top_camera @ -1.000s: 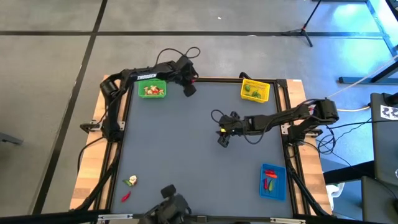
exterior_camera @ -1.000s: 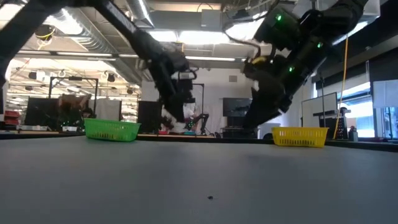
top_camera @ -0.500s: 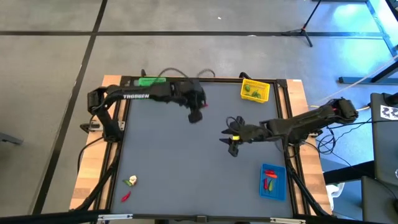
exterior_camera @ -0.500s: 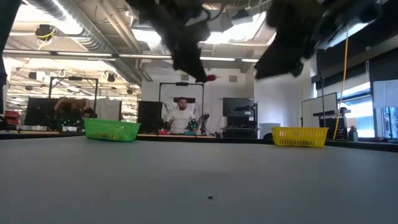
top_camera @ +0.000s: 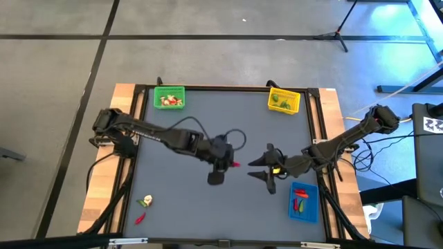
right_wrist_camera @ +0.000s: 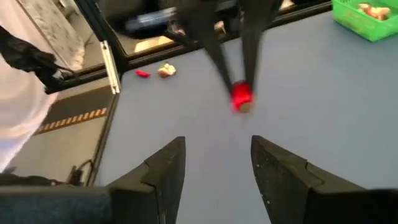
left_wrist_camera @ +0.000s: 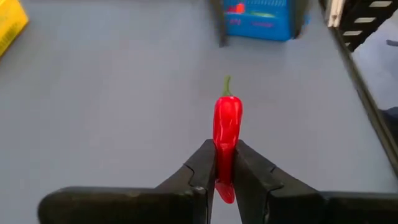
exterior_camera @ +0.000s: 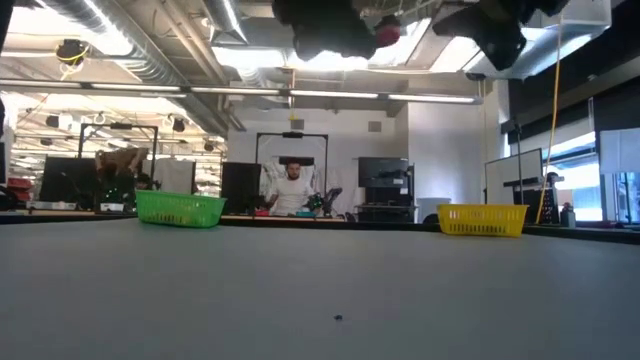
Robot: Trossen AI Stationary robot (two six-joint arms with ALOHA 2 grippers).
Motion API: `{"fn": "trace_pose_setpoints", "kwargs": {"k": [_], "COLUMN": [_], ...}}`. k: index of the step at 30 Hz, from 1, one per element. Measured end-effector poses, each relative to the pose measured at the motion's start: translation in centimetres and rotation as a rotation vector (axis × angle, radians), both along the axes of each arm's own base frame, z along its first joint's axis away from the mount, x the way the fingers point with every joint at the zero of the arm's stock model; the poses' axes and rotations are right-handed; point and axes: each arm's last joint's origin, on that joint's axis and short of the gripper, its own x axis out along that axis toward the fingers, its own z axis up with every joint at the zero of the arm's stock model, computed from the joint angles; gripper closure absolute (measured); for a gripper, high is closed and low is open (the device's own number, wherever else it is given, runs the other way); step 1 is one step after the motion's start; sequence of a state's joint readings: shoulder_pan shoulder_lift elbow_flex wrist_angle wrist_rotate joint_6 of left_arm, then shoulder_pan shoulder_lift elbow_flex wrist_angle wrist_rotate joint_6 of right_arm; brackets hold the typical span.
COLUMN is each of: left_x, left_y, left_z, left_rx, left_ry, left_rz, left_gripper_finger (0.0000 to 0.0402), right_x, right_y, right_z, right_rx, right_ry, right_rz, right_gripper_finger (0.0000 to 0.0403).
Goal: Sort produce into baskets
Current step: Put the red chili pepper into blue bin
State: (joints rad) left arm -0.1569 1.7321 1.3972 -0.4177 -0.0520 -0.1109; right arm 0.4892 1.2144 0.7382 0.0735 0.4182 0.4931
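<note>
A red chili (left_wrist_camera: 227, 121) hangs over the middle of the grey table with my left gripper (top_camera: 226, 164) shut on it. The chili also shows red beside those fingers in the high view (top_camera: 236, 164). Just right of it my right gripper (top_camera: 267, 173) stands open, holding nothing, its fingers (right_wrist_camera: 168, 165) pointing toward the chili (right_wrist_camera: 241, 97). The green basket (top_camera: 169, 97) at the far left holds pale and red pieces. The yellow basket (top_camera: 284, 100) at the far right holds green pieces. The blue basket (top_camera: 303, 202) at the near right holds red pieces. My left gripper pinches the chili's lower, pointed half (left_wrist_camera: 225, 165) between its two fingers. The chili lies along the fingers and sticks out ahead of them, stem end (left_wrist_camera: 227, 84) foremost. The fingers slant downward toward the table's right side. The chili is lifted clear of the table.
Three loose pieces lie near the table's near left corner: a pale one (top_camera: 145, 201), a green one and a red one (top_camera: 140, 218). The black table frame (top_camera: 131, 173) runs along the edges. People stand in the room beyond the far edge (exterior_camera: 292, 190).
My left gripper has swung from beside the green basket toward the table's middle and near edge, rising, with the red chili in it. My right gripper has risen and gone toward the near edge and a little right, still open.
</note>
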Motion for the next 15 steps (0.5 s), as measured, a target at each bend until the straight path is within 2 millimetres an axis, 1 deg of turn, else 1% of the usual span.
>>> {"fn": "trace_pose_setpoints", "kwargs": {"k": [3, 6, 9, 15], "left_x": [-0.1, -0.2, -0.1, 0.1], "left_y": [-1.5, -2.3, -2.7, -2.7], "left_z": [0.2, 0.3, 0.5, 0.7], "left_rx": [0.005, -0.004, -0.010, -0.020], "left_ry": [-0.024, -0.042, -0.067, -0.103], "left_rz": [-0.009, -0.008, 0.004, 0.017], "left_gripper_finger": [0.0359, 0.0359, 0.0359, 0.0359], "right_x": [0.3, 0.7, 1.0, 1.9], "right_y": [0.5, 0.6, 0.8, 1.2], "right_z": [0.4, 0.6, 0.2, -0.8], "right_rx": [0.033, 0.047, 0.037, 0.016], "right_ry": [-0.063, -0.103, -0.102, -0.098], "right_rz": [0.010, 0.012, 0.015, 0.004], "right_gripper_finger": [0.0221, 0.0221, 0.0221, 0.0221]}}
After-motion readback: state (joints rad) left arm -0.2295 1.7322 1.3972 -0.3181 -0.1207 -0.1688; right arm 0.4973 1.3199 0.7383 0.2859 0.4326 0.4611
